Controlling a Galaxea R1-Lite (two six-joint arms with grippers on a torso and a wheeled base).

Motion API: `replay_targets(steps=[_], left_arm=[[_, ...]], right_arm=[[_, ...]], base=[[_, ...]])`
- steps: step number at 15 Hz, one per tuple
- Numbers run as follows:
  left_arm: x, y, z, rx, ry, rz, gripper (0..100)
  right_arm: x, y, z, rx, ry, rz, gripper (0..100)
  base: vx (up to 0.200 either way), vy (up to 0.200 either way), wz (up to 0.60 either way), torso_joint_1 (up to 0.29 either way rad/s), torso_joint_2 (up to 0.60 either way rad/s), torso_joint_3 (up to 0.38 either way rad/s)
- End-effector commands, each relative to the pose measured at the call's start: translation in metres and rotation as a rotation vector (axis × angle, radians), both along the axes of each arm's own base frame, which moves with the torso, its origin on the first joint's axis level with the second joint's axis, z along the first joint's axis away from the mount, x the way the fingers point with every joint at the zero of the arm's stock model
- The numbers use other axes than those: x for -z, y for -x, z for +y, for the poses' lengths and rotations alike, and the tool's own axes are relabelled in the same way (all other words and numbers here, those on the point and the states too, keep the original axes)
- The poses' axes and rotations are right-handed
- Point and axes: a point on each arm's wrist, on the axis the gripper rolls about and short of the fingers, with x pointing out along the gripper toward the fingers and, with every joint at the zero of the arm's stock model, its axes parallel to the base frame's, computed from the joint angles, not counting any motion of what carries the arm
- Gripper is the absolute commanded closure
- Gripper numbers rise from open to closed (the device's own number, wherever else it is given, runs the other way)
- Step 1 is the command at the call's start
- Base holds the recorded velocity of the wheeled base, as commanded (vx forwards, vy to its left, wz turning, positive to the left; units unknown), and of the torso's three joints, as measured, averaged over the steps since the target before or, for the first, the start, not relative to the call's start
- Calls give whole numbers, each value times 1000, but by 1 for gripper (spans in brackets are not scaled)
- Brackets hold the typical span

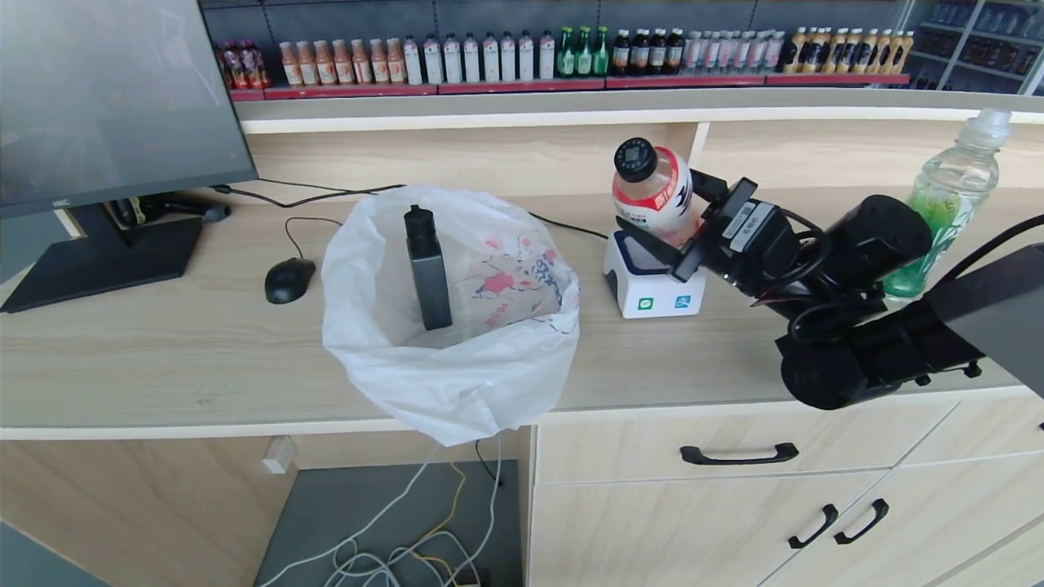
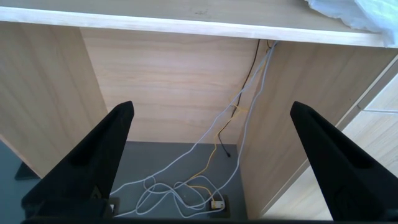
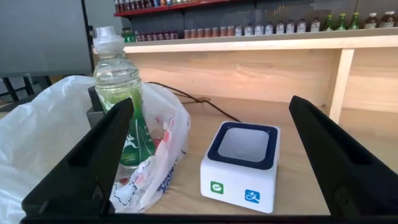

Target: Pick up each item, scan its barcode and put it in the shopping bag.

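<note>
At the scanner: barcode step, white bottle.
We find the right gripper at the tilted bottle, likely presenting its label; it grasps the bottle. The left gripper hangs released below the counter, clear of the shopping bag.

We see a thin, crinkled, translucent white plastic shopping bag on a matt pale wood-grain counter; the small white scanner box looks smooth, glossy plastic.
</note>
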Motion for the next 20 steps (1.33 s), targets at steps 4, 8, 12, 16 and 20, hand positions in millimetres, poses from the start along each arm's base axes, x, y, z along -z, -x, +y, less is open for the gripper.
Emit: replay_targets(steps=[4, 8, 12, 16, 20], left_arm=[[0, 0, 0, 0, 1, 0, 0], [0, 0, 0, 0, 1, 0, 0], [0, 0, 0, 0, 1, 0, 0], [0, 0, 0, 0, 1, 0, 0], [0, 0, 0, 0, 1, 0, 0]], right_arm=[[8, -14, 1, -20, 16, -12, 100], [8, -15, 2, -22, 17, -14, 100], [7, -15, 2, -22, 15, -16, 100], [8, -15, 2, -18, 13, -12, 100], [-1, -9, 5, -27, 4, -31, 100]], base=[[0, 0, 0, 0, 0, 0], [0, 0, 0, 0, 0, 0], [0, 0, 0, 0, 0, 0], [0, 0, 0, 0, 0, 0], [0, 0, 0, 0, 0, 0]])
